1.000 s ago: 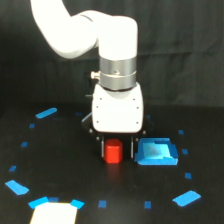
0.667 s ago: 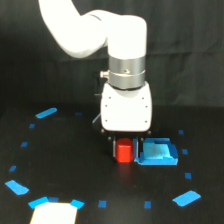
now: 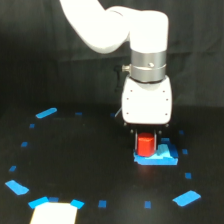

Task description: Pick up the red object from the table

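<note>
The red object [image 3: 146, 145] is a small red-orange stubby block held between the dark fingers of my gripper [image 3: 146, 142], under the white wrist body. The gripper is shut on it. The block hangs just over the left part of the bright blue square patch [image 3: 162, 158] on the black table [image 3: 85, 165]. I cannot tell whether its bottom touches the patch. The fingertips are partly hidden by the block.
A white patch [image 3: 54, 214] lies at the front on the exterior view's left. Small blue tape marks ring the table, among them a strip at the back left [image 3: 46, 113], one at the front left [image 3: 16, 187] and one at the front right [image 3: 186, 198].
The gripper has moved toward the exterior view's right with the red object in it, and slightly up. The block now sits over the blue patch's left part instead of beside it.
</note>
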Available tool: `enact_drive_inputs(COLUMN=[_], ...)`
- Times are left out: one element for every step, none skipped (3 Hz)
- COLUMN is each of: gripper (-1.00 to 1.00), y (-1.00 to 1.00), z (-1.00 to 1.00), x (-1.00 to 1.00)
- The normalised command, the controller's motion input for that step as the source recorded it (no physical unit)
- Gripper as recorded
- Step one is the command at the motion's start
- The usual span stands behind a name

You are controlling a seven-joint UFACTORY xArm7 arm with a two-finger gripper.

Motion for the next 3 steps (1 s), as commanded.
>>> enact_drive_inputs(gripper=[-0.99, -1.0, -1.0], y=[0.42, 0.48, 0.51], z=[1.0, 0.98, 1.0], x=[0.3, 0.21, 0.34])
